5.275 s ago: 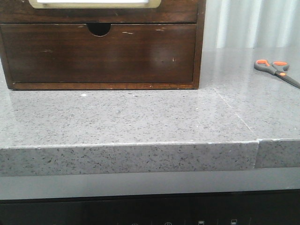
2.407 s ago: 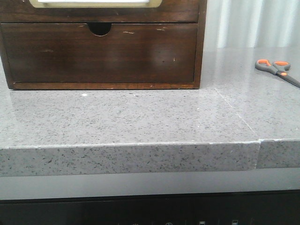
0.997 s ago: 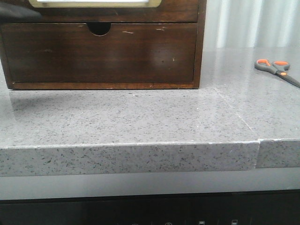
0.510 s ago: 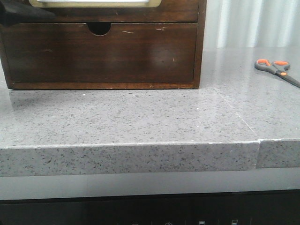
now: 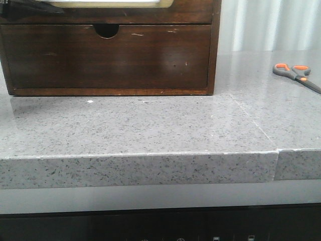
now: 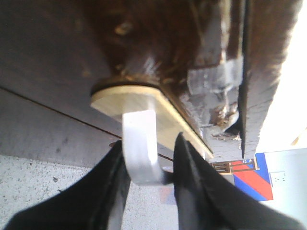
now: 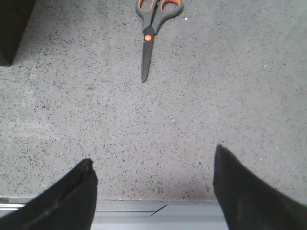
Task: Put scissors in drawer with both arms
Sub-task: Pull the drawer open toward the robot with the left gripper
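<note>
The scissors point(image 5: 296, 74) lie flat on the grey counter at the far right; the right wrist view shows them too point(image 7: 150, 33), blades pointing toward my right gripper point(image 7: 153, 158). That gripper is open and empty, well short of them. The drawer point(image 5: 195, 11), with its whitish cream-rimmed panel, is cut off at the top edge of the front view. My left gripper point(image 5: 30, 6) is at its left part. In the left wrist view the left gripper point(image 6: 148, 141) is closed round a pale hook-shaped handle point(image 6: 140, 143) on a cream plate point(image 6: 158, 108).
Below the drawer is a plain dark-wood drawer front point(image 5: 108, 57) with a semicircular notch point(image 5: 106, 31). The cabinet stands at the back left of the speckled grey counter point(image 5: 150, 125). The counter's front edge has a seam point(image 5: 276, 165) at the right.
The left gripper's dark shape has come in at the top left and risen along the upper drawer front. The scissors have not moved.
</note>
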Action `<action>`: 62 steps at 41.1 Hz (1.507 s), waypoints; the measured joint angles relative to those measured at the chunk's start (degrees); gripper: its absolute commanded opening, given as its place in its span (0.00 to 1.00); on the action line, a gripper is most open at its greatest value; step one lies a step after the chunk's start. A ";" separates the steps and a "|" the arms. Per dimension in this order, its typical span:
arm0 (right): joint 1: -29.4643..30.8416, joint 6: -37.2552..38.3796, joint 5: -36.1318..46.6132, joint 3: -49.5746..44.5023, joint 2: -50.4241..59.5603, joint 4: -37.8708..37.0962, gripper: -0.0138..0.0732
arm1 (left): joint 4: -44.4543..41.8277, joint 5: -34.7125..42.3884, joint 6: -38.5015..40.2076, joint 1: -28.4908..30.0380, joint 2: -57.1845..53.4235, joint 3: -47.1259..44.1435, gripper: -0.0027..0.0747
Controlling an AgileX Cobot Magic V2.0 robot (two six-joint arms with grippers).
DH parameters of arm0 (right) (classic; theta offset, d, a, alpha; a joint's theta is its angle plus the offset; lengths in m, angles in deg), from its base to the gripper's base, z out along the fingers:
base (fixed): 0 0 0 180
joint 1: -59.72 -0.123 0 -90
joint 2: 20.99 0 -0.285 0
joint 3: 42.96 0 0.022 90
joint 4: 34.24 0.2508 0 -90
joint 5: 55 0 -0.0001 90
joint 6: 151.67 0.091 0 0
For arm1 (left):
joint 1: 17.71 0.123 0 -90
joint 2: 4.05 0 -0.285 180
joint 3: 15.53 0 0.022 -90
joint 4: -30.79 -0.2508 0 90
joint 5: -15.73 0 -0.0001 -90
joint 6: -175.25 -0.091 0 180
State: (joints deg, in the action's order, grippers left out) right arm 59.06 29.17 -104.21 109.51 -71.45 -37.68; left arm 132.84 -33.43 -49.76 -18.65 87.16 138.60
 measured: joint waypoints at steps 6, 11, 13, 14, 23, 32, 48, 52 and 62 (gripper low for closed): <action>0.00 0.00 0.00 0.00 0.00 0.10 0.77 | 0.04 -0.70 0.00 0.00 0.10 0.00 0.25; 0.00 0.00 0.00 0.00 0.00 0.10 0.77 | 0.04 -1.05 0.00 0.00 -1.14 -0.89 0.25; 0.00 0.00 0.00 0.00 0.00 0.10 0.77 | -0.08 -1.05 0.00 0.00 -2.40 -1.89 0.25; 0.00 0.00 0.00 0.00 0.00 0.10 0.77 | -0.16 -1.05 0.00 0.00 -3.29 -2.34 0.25; 0.00 0.00 0.00 0.00 0.00 0.10 0.77 | -0.48 -1.82 -0.19 0.10 -12.56 -11.16 0.25; 0.00 0.00 0.00 0.00 0.00 0.10 0.77 | 0.00 -3.01 -0.85 0.10 -25.48 -22.09 0.25; 0.00 0.00 -0.09 0.00 0.00 0.10 0.77 | -0.31 -2.18 -0.97 0.10 -36.31 -28.80 0.36; 0.00 0.00 -0.09 0.00 0.00 0.10 0.77 | -1.09 -2.18 -1.67 0.10 -36.31 -28.80 0.52; 0.00 0.00 -0.09 0.00 0.00 0.10 0.77 | -1.63 -2.69 -2.14 0.10 -36.31 -28.80 0.69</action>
State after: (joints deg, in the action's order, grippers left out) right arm 59.06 29.17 -104.30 109.51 -71.45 -37.58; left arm 131.22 -36.11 -51.90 -18.55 50.85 109.80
